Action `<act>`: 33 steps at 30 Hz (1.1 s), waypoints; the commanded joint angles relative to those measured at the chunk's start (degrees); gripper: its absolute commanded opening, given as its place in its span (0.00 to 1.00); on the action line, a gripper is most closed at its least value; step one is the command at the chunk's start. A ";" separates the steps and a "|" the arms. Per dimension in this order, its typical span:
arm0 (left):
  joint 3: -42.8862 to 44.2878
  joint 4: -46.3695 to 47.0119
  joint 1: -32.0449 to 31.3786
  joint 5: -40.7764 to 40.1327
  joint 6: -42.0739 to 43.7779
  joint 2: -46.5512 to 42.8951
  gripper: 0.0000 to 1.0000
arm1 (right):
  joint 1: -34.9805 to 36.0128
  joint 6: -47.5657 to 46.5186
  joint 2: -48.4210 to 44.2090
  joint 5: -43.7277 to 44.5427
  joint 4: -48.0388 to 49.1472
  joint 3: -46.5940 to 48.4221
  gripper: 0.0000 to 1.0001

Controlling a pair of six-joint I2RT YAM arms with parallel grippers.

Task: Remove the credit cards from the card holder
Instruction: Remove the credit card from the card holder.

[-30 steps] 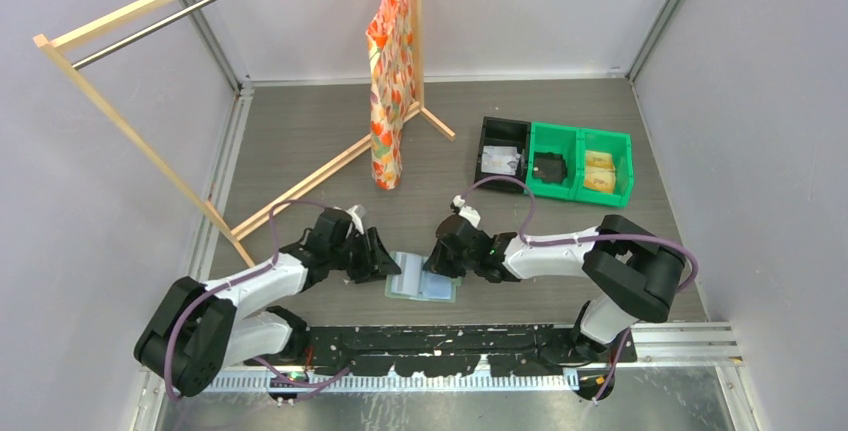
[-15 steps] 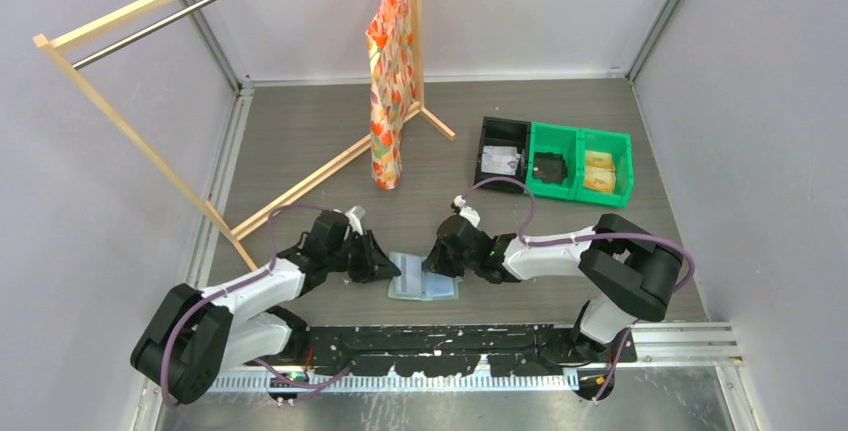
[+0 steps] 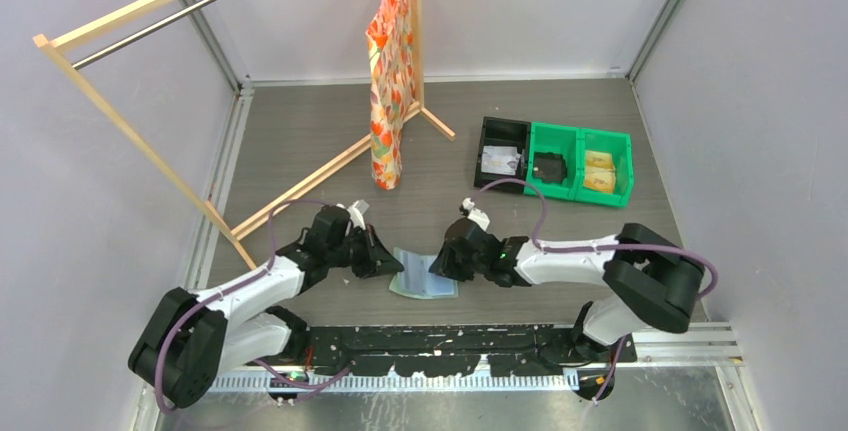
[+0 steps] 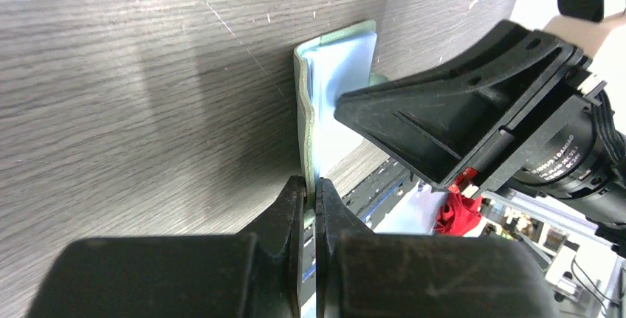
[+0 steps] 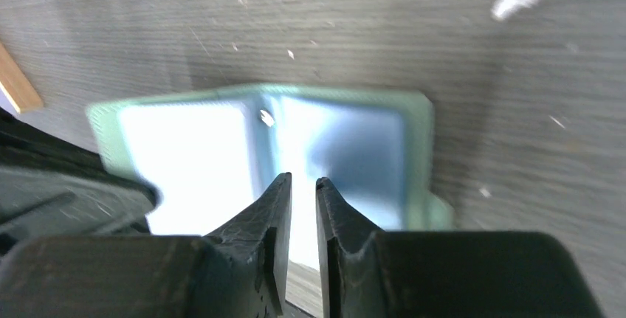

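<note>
On table (image 3: 300, 141), card holder (image 3: 420, 281) open, left pincer (image 4: 311, 187) gripping

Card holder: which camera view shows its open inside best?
Right wrist: the card holder is open, both pale blue inner sides facing the camera, though blurred. Top external shows it small and partly covered. Left wrist sees it nearly edge-on, its edge pinched in the left hand.
</note>
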 commanded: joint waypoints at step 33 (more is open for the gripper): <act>7.51 -8.40 -0.08 -3.14 5.23 0.49 0.01 | 4.61 -8.09 -0.71 0.64 -7.59 10.63 0.47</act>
